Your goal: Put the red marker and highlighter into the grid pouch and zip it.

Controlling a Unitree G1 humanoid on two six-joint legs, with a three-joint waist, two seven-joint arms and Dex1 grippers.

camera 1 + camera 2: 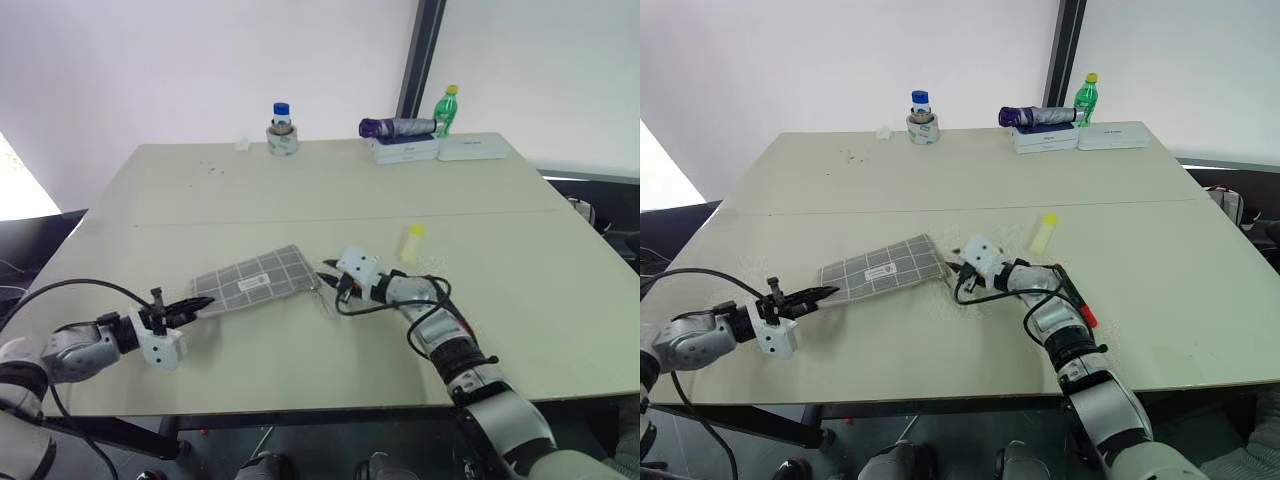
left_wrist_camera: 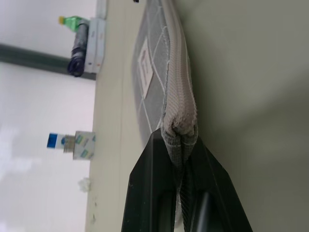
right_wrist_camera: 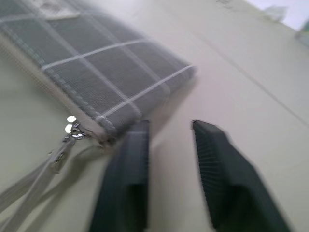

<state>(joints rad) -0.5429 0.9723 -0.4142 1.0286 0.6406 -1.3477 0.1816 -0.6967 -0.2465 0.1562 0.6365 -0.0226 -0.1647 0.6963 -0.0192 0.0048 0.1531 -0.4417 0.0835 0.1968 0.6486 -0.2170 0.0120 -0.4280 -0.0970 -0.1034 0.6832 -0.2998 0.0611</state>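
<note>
Your left fingers [image 2: 186, 159] pinch the grid pouch's [image 1: 255, 280] near-left corner above the bench [image 1: 300, 190], anchoring it, while your right fingers [image 3: 219, 193] stand apart beside its zipper pull [image 3: 72, 128].

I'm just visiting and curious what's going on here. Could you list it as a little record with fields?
pouch: grid pouch is tilted, its left end held off the table, zipper pull at its right end
left gripper: left gripper shut on the pouch's left end
right gripper: right gripper open beside the zipper end, holding nothing
highlighter: highlighter on the table, outside the pouch
red marker: a red tip shows by the right forearm
</note>
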